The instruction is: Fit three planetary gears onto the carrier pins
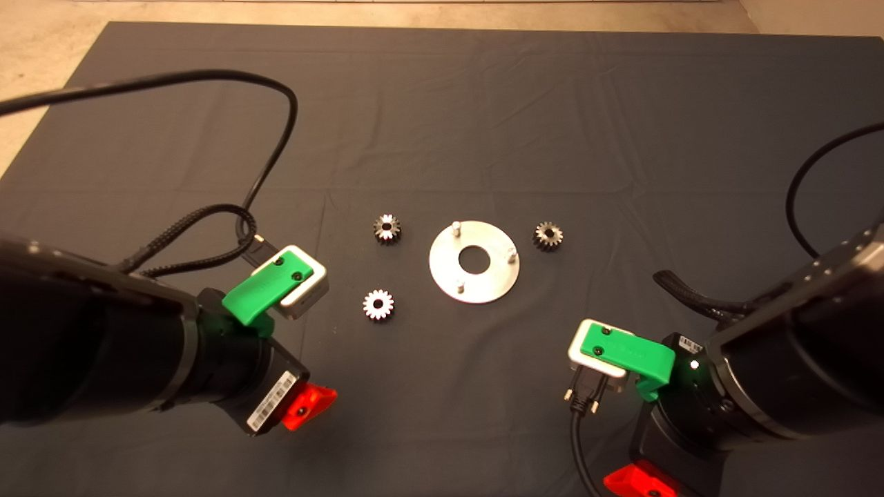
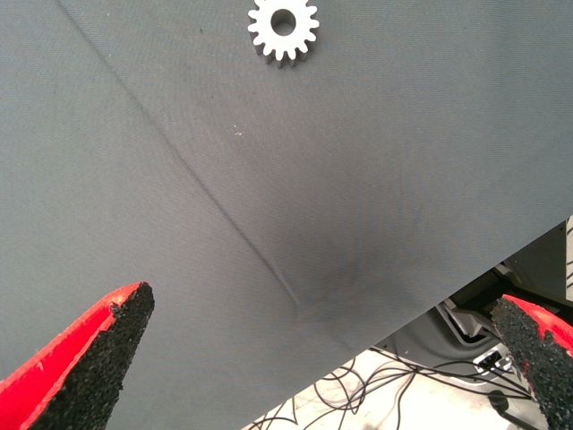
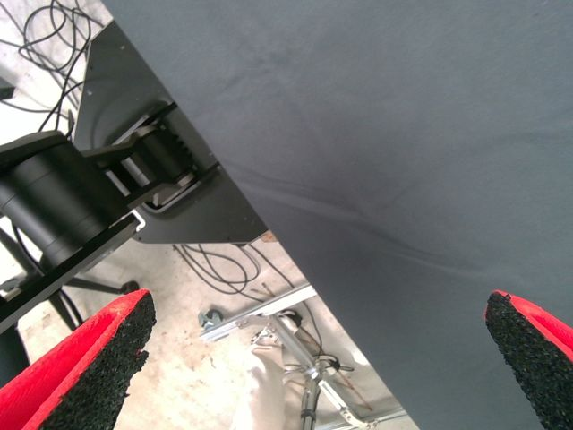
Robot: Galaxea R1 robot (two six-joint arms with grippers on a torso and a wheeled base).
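I see the round plate (image 1: 474, 261) lying flat in the middle of the dark mat (image 1: 442, 103) on the counter. Three carrier pins stand up on it around its centre hole: one at 11 o'clock (image 1: 456, 226), one at 3 o'clock (image 1: 511, 256) and one at 7 o'clock (image 1: 460, 284). All three pins are bare. No gear sits on any of them.

The three planetary gears all lie flat on the mat, off the plate. One gear (image 1: 387, 228) is at about 10 o'clock from the plate. A second gear (image 1: 378, 304) is at about 8 o'clock from it. The third gear (image 1: 548, 236) is just beside the plate at about 2 o'clock.

My left claw (image 1: 309, 406) hangs over the mat at the lower left. Its fingers are wide apart and hold nothing. In its wrist view I see the 8 o'clock gear (image 2: 284, 30) ahead of it, not yet between the fingers.

My right claw (image 1: 639, 482) hangs at the lower right, by the mat's edge. It is wide open and empty too.

So I think the job has not started. All three gears are left to pick up and set on the pins. The left claw looks best placed to go first.
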